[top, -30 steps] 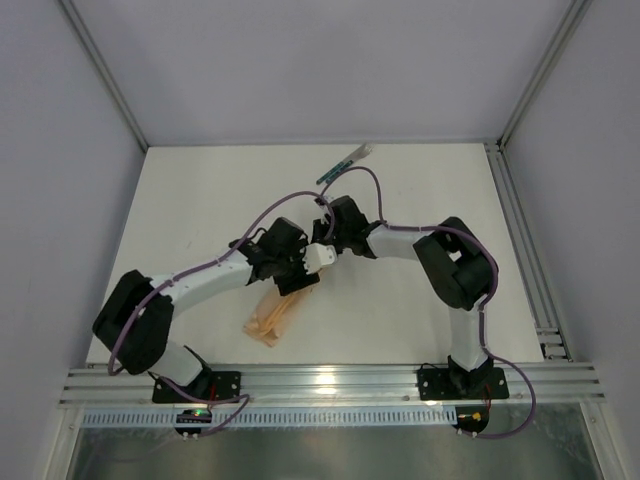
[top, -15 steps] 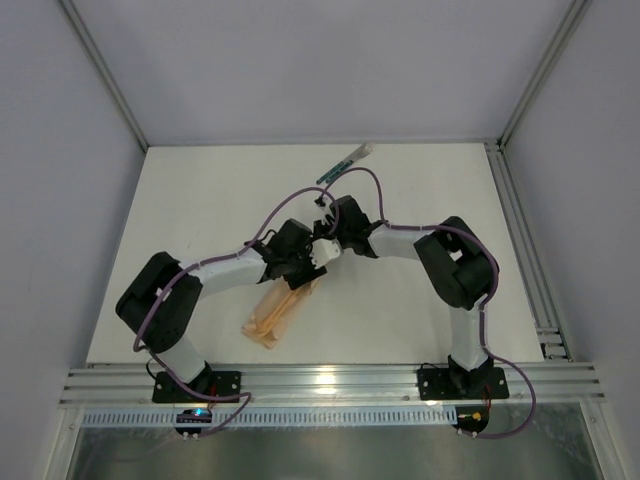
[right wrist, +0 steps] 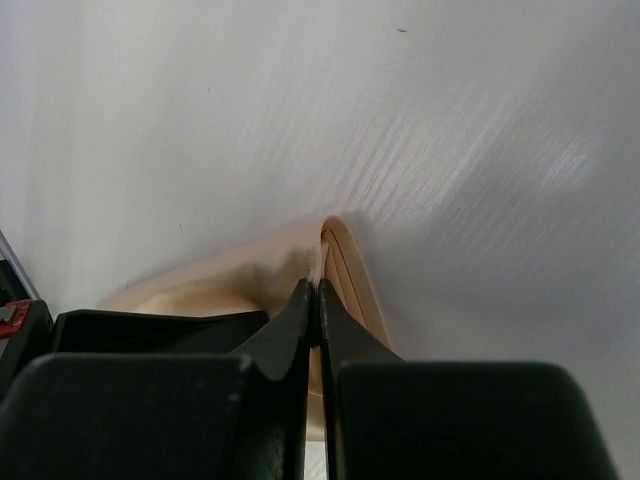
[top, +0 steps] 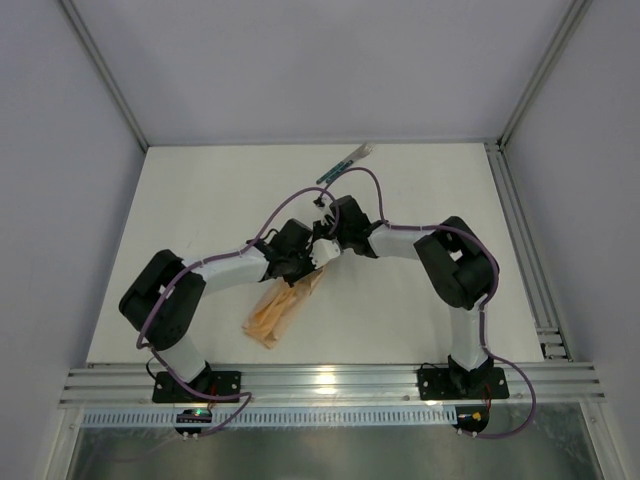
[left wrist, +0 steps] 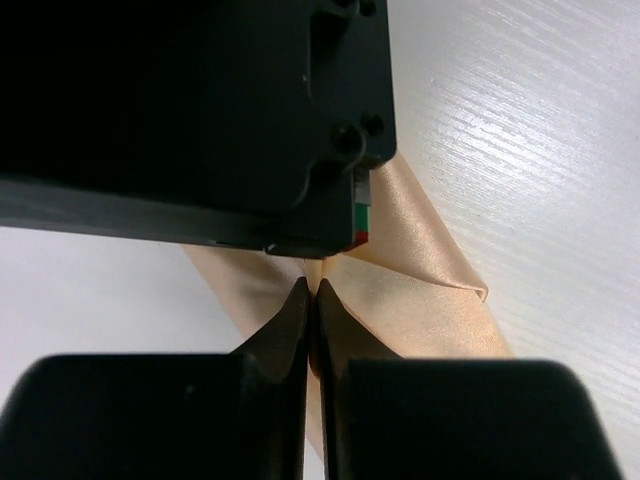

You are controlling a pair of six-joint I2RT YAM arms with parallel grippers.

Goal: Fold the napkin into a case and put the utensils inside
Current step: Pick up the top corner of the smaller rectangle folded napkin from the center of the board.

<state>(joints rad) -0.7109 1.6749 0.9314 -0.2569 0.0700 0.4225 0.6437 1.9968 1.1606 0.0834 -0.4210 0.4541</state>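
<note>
Pinching the napkin (top: 281, 308) at its 1 o'clock end, left gripper (left wrist: 310, 292) and right gripper (right wrist: 313, 288) meet — utensils (top: 345, 163) lie beyond, toward 1 o'clock.

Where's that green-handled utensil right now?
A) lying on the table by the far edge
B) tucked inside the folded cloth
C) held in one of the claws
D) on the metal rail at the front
A: the utensil lies on the table near the far edge, apart from the napkin that the left gripper and right gripper pinch.
</note>
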